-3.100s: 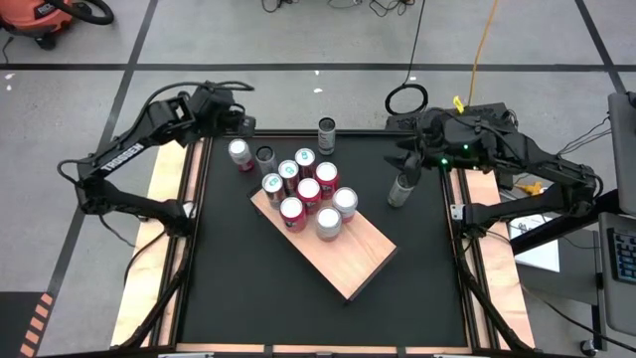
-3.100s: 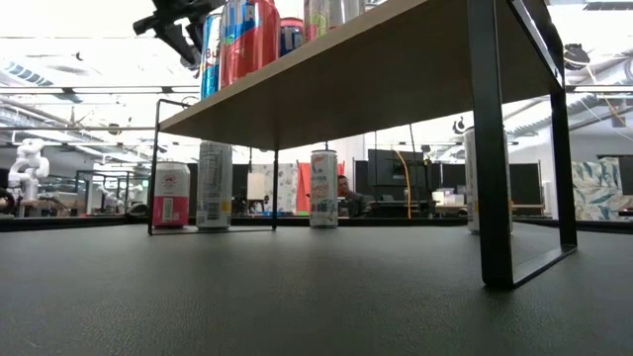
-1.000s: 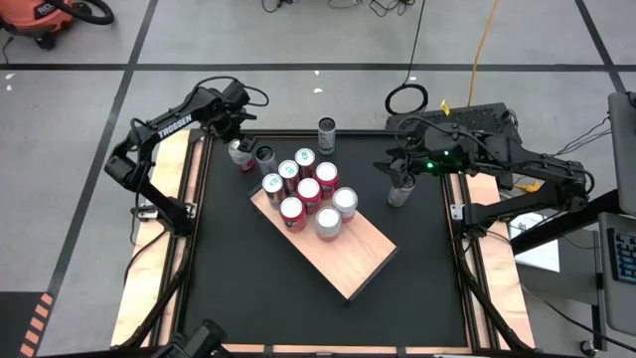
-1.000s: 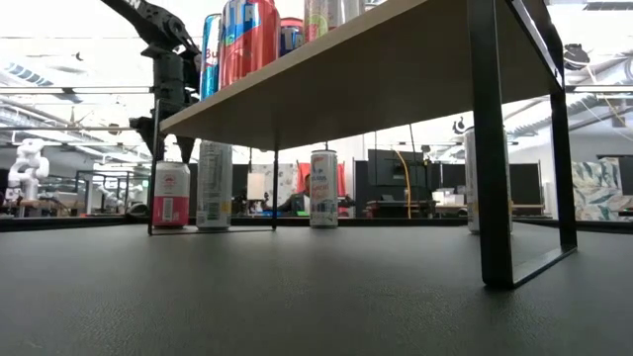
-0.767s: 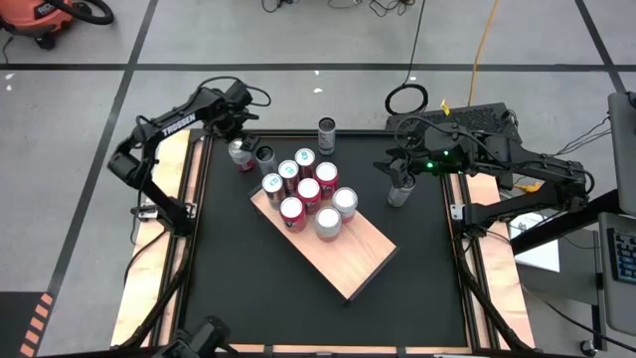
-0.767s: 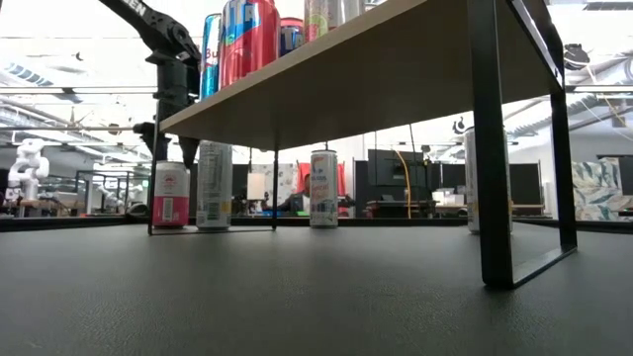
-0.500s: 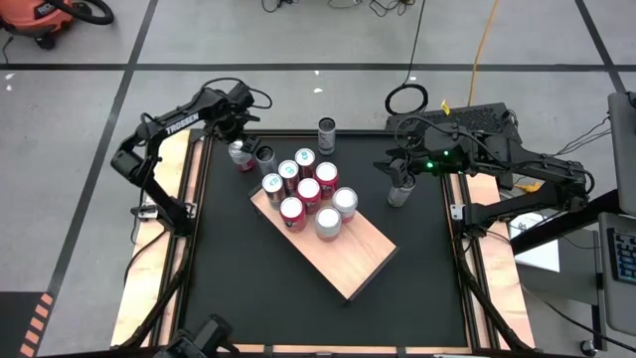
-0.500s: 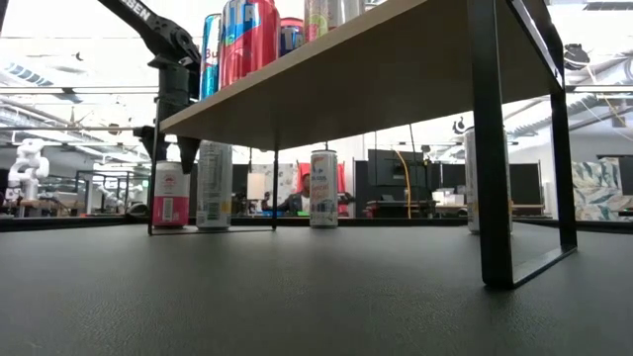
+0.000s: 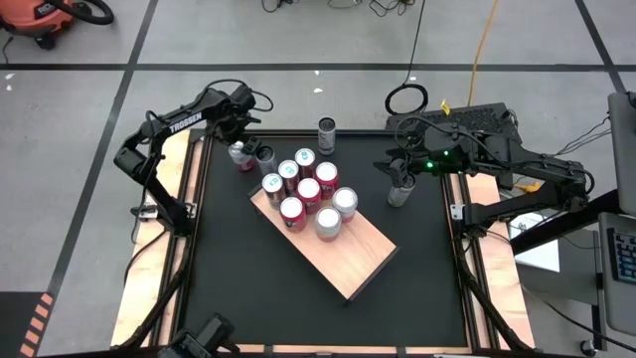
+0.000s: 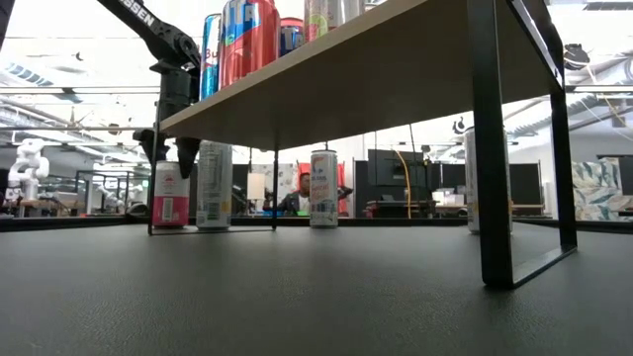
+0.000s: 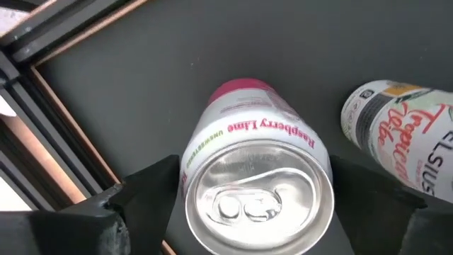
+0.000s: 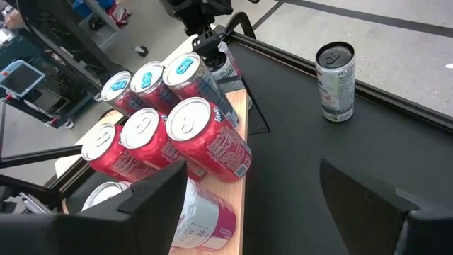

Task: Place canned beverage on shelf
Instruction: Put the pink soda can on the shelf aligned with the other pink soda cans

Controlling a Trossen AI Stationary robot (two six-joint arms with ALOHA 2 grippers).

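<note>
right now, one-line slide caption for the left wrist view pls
Left gripper with open jaws straddling an upright Raspberry Lime can on the black table, a second can standing beside it.

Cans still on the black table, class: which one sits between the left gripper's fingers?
The pink Raspberry Lime can near the table's far-left corner; the left gripper straddles its top, jaws open. The other loose cans stand clear of that gripper.

Bright, even light falls from overhead; I cast almost no shadow on the black table (image 9: 298,298). In my low view the ceiling lights blow out to white behind the shelf (image 10: 396,69), leaving its underside dim. From my left wrist, the can (image 11: 258,191) lid glints with soft glare, and my own fingers (image 11: 141,198) blur close up.
</note>
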